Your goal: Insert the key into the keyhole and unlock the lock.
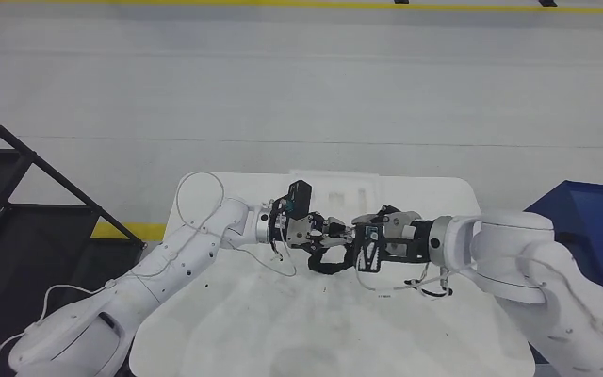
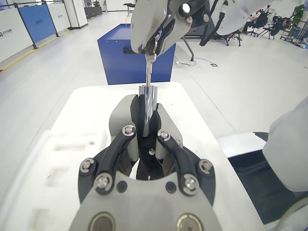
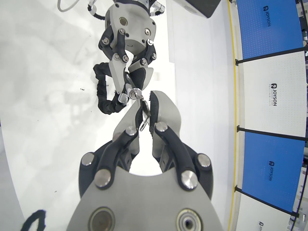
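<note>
While the right claw (image 3: 145, 112) pinches the head of the key (image 3: 144, 111) between its pads, the blade points straight at the left claw (image 3: 131, 85). The two claws face each other tip to tip above the middle of the white surface (image 2: 199, 131).

The left claw is pressed together on the lock (image 2: 149, 96), a shiny metal cylinder. It grips the body between its black pads, leaving the end face bare toward the key. The key's tip sits in the keyhole (image 3: 136, 94) at that end face, and most of the blade shows outside it. How deep the tip reaches cannot be told.

A black sleeved cable (image 3: 100, 92) loops out from the lock beside the left claw and curls back toward the cylinder's end.

On the surface, near the left arm's wrist, lies a white foam tray (image 2: 48, 150) with rectangular recesses. Beyond the far end of the surface stands a blue cabinet (image 2: 115, 56) on the floor.
</note>
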Motion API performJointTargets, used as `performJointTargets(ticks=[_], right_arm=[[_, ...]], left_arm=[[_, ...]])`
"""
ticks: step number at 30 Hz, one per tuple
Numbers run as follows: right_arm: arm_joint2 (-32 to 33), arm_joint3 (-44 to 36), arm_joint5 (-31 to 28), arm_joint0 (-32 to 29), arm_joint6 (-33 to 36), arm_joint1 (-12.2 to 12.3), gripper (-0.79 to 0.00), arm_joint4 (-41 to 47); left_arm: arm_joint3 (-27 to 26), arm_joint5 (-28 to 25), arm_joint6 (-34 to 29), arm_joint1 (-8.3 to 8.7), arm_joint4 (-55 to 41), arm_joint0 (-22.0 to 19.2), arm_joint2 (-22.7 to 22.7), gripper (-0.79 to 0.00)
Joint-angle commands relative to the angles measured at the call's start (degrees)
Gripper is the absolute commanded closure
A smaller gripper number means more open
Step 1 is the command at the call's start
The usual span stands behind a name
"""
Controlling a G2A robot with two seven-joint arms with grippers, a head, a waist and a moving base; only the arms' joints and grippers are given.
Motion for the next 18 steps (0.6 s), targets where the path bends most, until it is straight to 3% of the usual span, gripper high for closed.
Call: performJointTargets(ticks=[1, 13, 18], right_arm=[[0.7, 0.2, 1.3, -0.4, -1.3, 0.1, 0.000, 1.5], [1.6, 2.8, 11.8, -0.8, 5.4, 0.5, 0.000, 19.0], [2.0, 3.2, 18.9, -1.3, 7.1, 0.5, 0.000, 24.5]], left_arm=[[0.0, 0.0, 0.4, 0.09, 0.2, -0.3, 0.4, 0.000], [-1.2, 0.4, 5.4, 0.34, 8.5, -0.7, -0.6, 0.000], [-2.7, 2.4, 7.5, 0.25, 13.7, 0.0, -2.1, 0.000]])
